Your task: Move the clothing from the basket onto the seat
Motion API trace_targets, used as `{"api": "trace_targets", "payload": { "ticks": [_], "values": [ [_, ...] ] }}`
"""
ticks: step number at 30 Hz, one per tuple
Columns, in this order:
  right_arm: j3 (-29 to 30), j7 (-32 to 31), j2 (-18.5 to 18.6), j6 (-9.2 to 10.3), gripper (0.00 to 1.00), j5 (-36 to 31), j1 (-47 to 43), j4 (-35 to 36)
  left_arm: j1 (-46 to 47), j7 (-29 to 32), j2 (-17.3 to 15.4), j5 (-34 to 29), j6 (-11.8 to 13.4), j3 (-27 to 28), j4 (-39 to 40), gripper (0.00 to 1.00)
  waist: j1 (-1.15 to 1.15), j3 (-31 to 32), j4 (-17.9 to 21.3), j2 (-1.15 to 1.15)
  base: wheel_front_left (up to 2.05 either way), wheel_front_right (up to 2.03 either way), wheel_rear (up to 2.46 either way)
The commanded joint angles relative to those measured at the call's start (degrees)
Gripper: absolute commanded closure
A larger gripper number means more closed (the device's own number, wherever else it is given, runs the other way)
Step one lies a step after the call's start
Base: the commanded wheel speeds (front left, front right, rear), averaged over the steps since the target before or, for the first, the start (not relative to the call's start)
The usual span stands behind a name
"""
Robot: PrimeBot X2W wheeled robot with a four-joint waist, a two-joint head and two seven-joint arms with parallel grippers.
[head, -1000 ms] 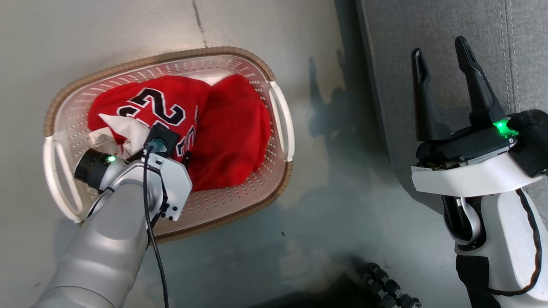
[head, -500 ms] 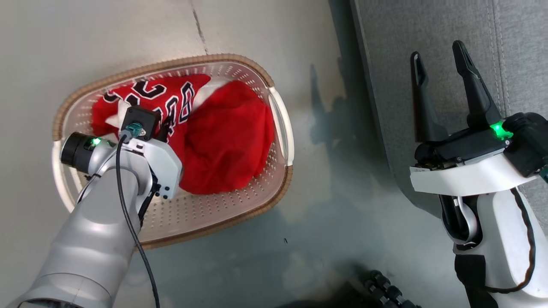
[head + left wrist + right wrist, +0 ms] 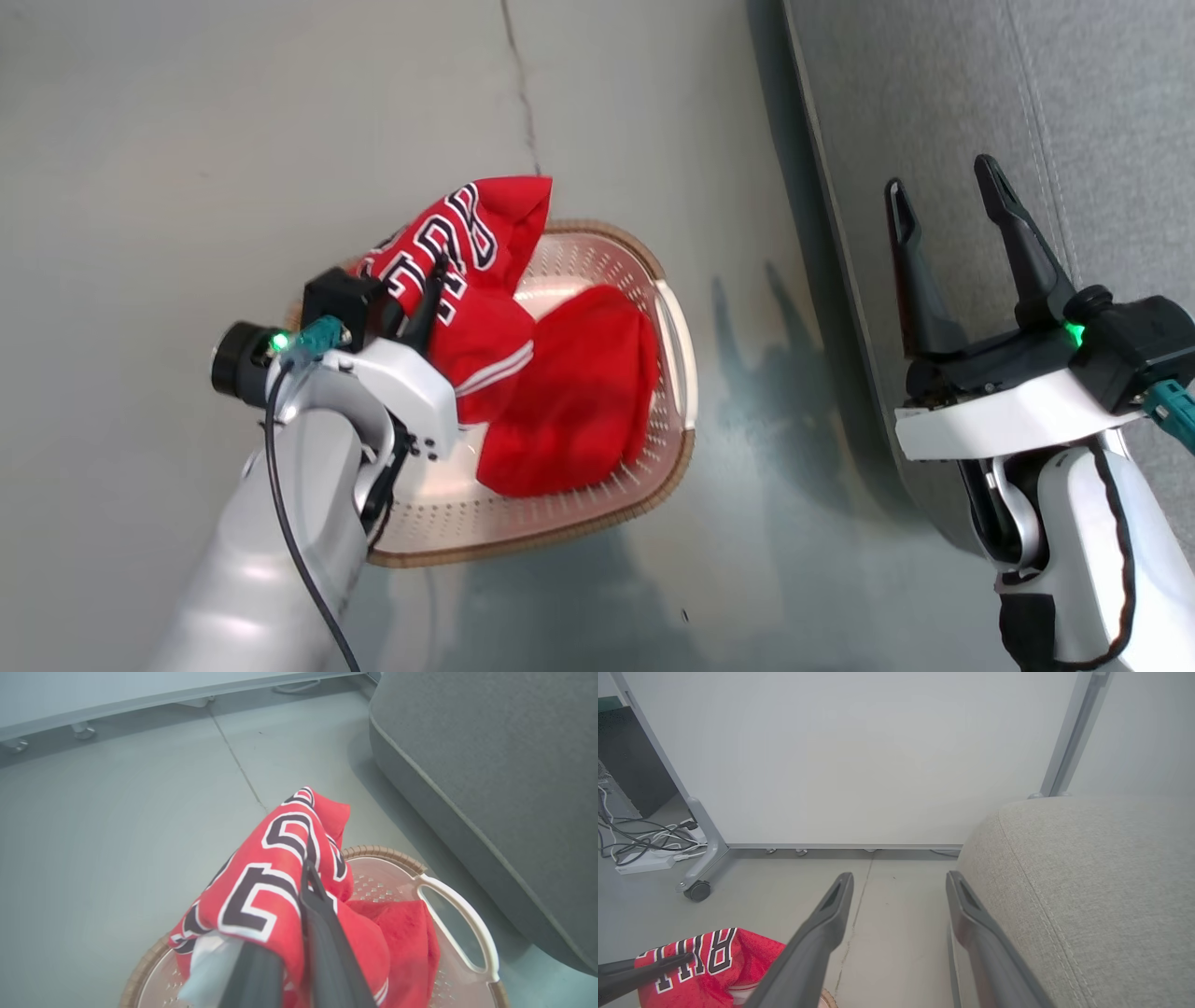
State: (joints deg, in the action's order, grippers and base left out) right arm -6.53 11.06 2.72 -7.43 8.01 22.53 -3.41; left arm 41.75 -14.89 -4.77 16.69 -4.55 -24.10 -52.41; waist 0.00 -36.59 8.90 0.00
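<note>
My left gripper (image 3: 435, 273) is shut on the red jersey (image 3: 476, 252) with black-and-white lettering, which hangs lifted above the back of the basket (image 3: 674, 439). In the left wrist view, the left gripper (image 3: 306, 868) pinches a fold of the jersey (image 3: 261, 882). A plainer red garment (image 3: 579, 411) lies in the basket beneath it. The grey seat (image 3: 980, 93) stands to the right. My right gripper (image 3: 941, 182) hovers open over the seat's edge with nothing between its fingers. The right wrist view shows the right gripper (image 3: 900, 879), the jersey (image 3: 714, 961) and the seat (image 3: 1087, 882).
Bare grey floor (image 3: 233, 140) with a seam line surrounds the basket. A white wall panel on a caster wheel (image 3: 697, 890) stands beyond, with cables and a power strip (image 3: 644, 858) at its left. A strip of floor separates basket and seat.
My left gripper has closed on the jersey and raised it out of the basket, towards the back rim. The head camera has shifted. The right gripper has stayed open.
</note>
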Motion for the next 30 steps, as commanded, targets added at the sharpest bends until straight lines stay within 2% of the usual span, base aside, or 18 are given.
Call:
{"api": "trace_targets", "payload": {
  "ticks": [1, 12, 24, 30],
  "values": [
    [0.32, -0.79, 0.33, -0.11, 0.00, -0.46, -1.33, -0.04, -2.94, -0.23, -0.13, 0.49, -0.06, 0.80, 3.57, 1.00, 0.00, 5.86, -3.51, 0.00, 0.00, 0.00, 0.00],
    [1.31, -4.45, 0.34, -0.11, 0.00, -0.45, -7.61, -0.11, -15.06, -0.25, -0.06, 1.55, 0.54, 4.13, 20.57, 1.00, 0.00, 19.86, -8.26, 0.00, 0.00, 0.00, 0.00],
    [1.33, -7.06, 0.32, -0.11, 0.00, 0.58, -14.24, 0.59, -23.15, -0.25, -1.34, 1.76, 1.64, 7.40, 35.67, 1.00, 0.00, 29.67, -10.34, 0.00, 0.00, 0.00, 0.00],
    [1.50, -8.12, 0.33, -0.11, 0.00, 0.93, -17.06, 1.10, -27.23, -0.23, -2.05, 1.91, 2.07, 7.34, 42.38, 1.00, 0.00, 33.20, -10.84, 0.00, 0.00, 0.00, 0.00]
  ]
}}
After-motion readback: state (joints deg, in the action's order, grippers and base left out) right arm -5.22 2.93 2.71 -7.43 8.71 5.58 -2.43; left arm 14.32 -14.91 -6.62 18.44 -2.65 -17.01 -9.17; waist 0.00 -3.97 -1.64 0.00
